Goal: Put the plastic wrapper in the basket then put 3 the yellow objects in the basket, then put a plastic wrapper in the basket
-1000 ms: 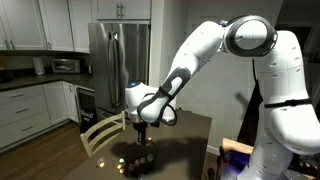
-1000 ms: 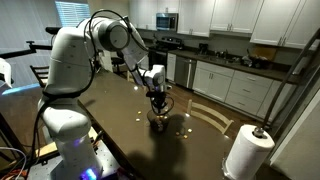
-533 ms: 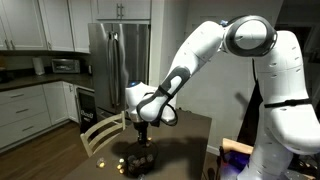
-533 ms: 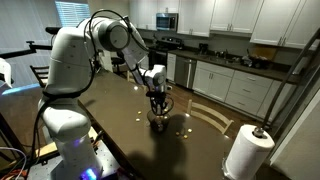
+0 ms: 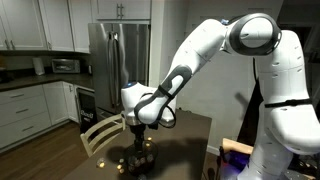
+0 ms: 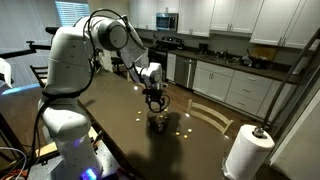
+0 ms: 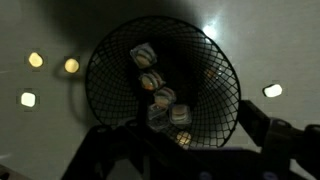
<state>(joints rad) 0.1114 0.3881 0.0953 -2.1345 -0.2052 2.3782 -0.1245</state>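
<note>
The dark wire basket [image 7: 222, 70] fills the middle of the wrist view and stands on the dark table in both exterior views [image 5: 141, 158] [image 6: 157, 121]. Inside it lie several clear plastic wrappers [image 7: 164, 98] with pale contents, and one of the yellow objects [image 7: 182, 138] sits low in the bowl. Three more yellow objects [image 7: 71, 66] lie on the table on one side of the basket, and another yellow piece [image 7: 272, 90] on the opposite side. My gripper [image 7: 195, 146] [image 5: 139, 139] [image 6: 155, 102] hangs just above the basket, open and holding nothing.
A wooden chair [image 5: 101, 133] stands at the table's edge close to the basket. A paper towel roll [image 6: 245, 152] stands at a corner of the table. Kitchen counters and a steel fridge [image 5: 112, 60] lie beyond.
My gripper was shut low over the basket a second ago. It has opened and lifted slightly. The basket has not moved.
</note>
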